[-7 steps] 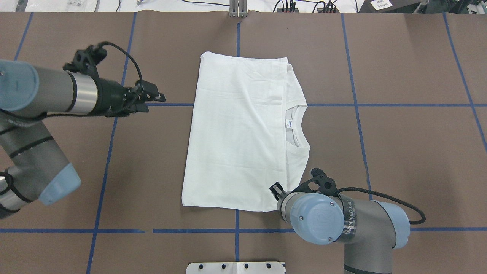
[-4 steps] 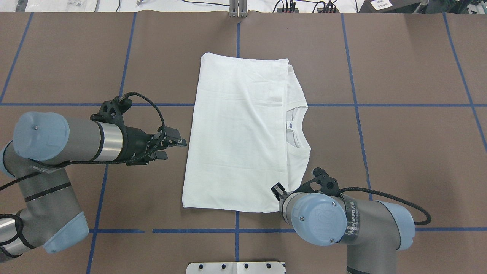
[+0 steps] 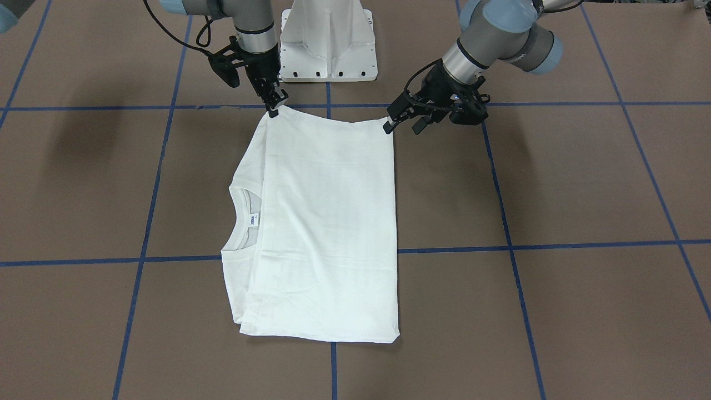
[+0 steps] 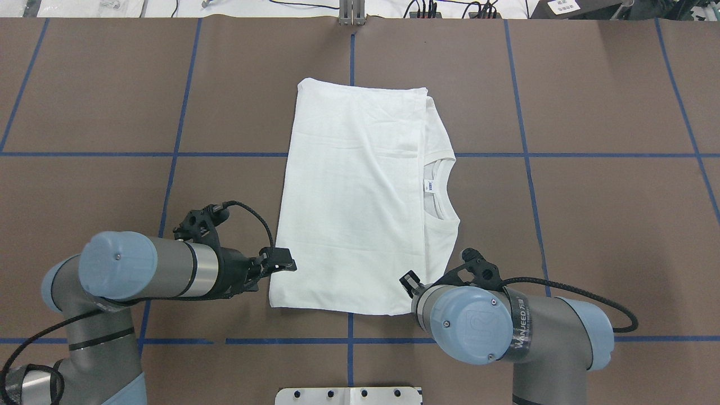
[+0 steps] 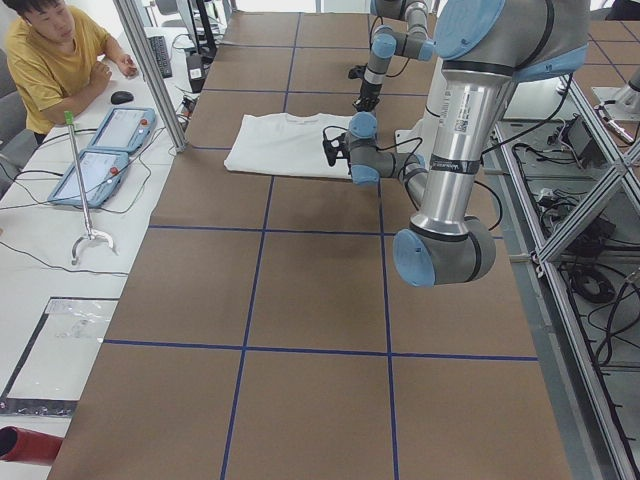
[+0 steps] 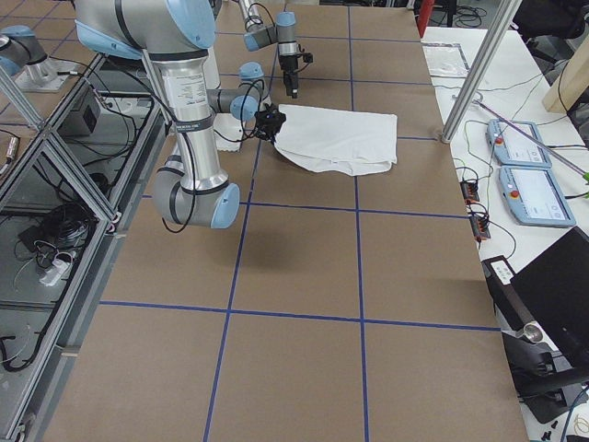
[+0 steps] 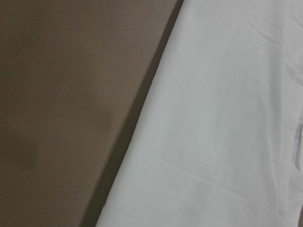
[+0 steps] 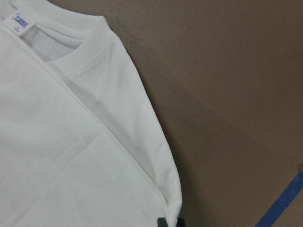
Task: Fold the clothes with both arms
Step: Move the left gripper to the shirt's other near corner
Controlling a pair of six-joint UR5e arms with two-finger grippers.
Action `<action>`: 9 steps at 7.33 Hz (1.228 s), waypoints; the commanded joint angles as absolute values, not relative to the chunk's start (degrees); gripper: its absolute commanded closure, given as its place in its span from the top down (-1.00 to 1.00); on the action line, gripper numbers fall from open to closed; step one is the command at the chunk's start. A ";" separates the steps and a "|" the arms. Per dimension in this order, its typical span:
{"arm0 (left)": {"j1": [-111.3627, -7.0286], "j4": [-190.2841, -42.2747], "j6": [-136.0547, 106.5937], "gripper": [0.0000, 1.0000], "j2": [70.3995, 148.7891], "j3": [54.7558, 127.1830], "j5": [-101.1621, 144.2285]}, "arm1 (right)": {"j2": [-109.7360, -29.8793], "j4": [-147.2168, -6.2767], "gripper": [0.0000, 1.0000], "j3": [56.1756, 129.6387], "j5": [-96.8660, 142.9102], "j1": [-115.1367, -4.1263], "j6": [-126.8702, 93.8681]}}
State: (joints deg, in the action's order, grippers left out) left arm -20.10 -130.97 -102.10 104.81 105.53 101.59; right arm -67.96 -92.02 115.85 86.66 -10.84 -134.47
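The white T-shirt (image 4: 354,197) lies folded flat on the brown table, its neck label (image 4: 428,185) toward my right side; no black print shows. My left gripper (image 4: 275,270) is open, low at the shirt's near left corner; in the front view (image 3: 401,125) one fingertip (image 3: 387,126) hovers above that corner. The left wrist view shows only the shirt's edge (image 7: 227,118). My right gripper (image 3: 274,108) is shut on the shirt's near right corner, hidden under its wrist (image 4: 467,323) from overhead. The right wrist view shows the collar and shoulder (image 8: 94,52).
The white pedestal base (image 3: 328,39) stands just behind both grippers at the table's near edge. Blue tape lines (image 4: 526,154) cross the brown table. A seated operator (image 5: 50,60) and tablets (image 5: 105,150) are beyond the far edge.
My left arm has swung from beside the shirt's far left edge down to its near left corner, gripper still open. My right arm has hardly moved.
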 commanded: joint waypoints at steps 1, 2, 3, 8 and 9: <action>-17.32 -128.15 -102.39 0.68 104.60 105.81 99.93 | -67.94 -92.02 -1.00 115.84 86.66 -10.72 -134.47; -16.71 -127.36 -102.57 0.50 104.59 105.21 99.67 | -67.94 -92.02 -1.00 115.84 86.66 -10.72 -134.47; -16.18 -127.35 -102.74 0.28 104.59 104.94 99.58 | -67.94 -92.02 -1.00 115.84 86.66 -10.72 -134.47; -16.08 -127.35 -103.97 -1.00 104.41 105.38 99.40 | -67.85 -92.02 -1.00 115.93 86.66 -10.72 -134.47; -16.17 -127.35 -103.89 -1.00 104.41 106.51 99.40 | -67.94 -92.02 -1.00 116.01 86.66 -10.72 -134.47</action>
